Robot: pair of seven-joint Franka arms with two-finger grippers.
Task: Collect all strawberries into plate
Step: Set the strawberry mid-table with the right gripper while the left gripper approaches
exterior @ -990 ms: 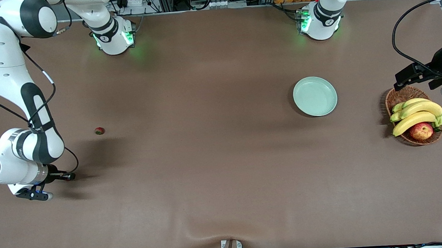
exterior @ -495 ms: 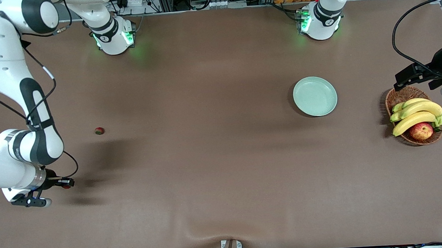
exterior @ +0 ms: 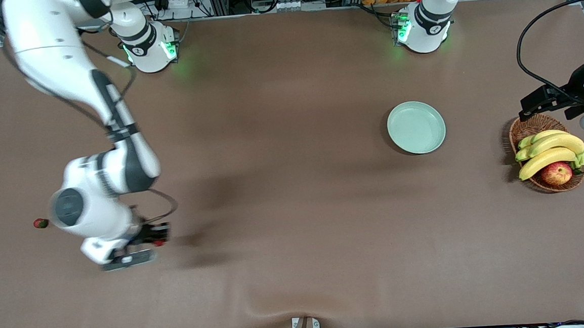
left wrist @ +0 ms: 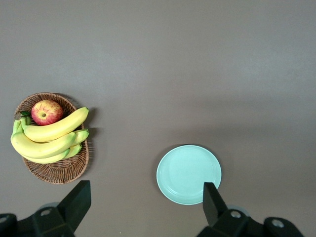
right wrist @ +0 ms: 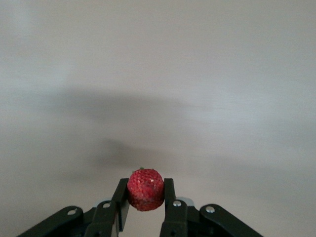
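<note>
My right gripper (exterior: 159, 241) is shut on a red strawberry (exterior: 161, 242), held over bare table toward the right arm's end; the right wrist view shows the strawberry (right wrist: 145, 191) pinched between both fingers of that gripper (right wrist: 145, 183). A second strawberry (exterior: 40, 223) lies on the table near the right arm's end. A third is hidden. The pale mint-green plate (exterior: 416, 127) is empty and sits toward the left arm's end; it also shows in the left wrist view (left wrist: 188, 174). My left gripper (exterior: 534, 103) waits open and empty (left wrist: 145, 217) high beside the basket.
A brown wicker basket (exterior: 528, 128) with bananas (exterior: 550, 151) and a red-yellow apple (exterior: 556, 173) stands at the left arm's end, beside the plate; it also shows in the left wrist view (left wrist: 54, 173). A fold runs in the table cover at the near edge (exterior: 280, 306).
My right arm has swung toward the middle of the table with the strawberry in its gripper. This uncovered one strawberry and covered the one seen before. The left arm has not moved.
</note>
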